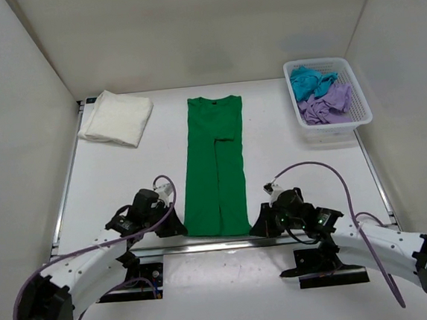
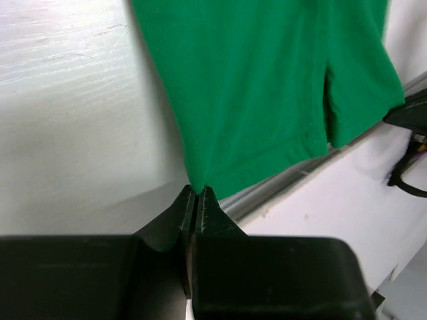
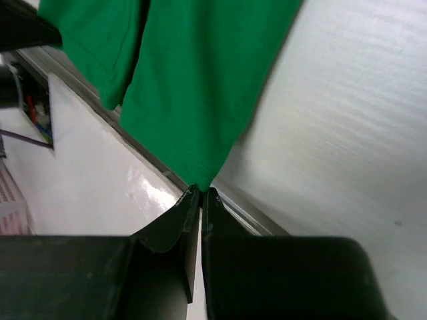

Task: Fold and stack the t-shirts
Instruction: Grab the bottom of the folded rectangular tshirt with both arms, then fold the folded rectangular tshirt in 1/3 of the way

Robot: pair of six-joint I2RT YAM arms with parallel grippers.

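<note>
Two hem corners of green t-shirt [image 1: 213, 160], left pincer [image 2: 197, 192] clamped on one, right pincer [image 3: 201, 192] on other

The green t-shirt [image 2: 267, 87] is running off the top edge in both wrist views, its hem corners vanishing between the pinched fingers of the left gripper [image 2: 197, 192] and right gripper [image 3: 201, 192]. In the basket [image 1: 365, 114], the teal t-shirt [image 1: 307, 80] and lilac t-shirt [image 1: 327, 105] are lying bunched together, their outlines staying unreadable
</note>
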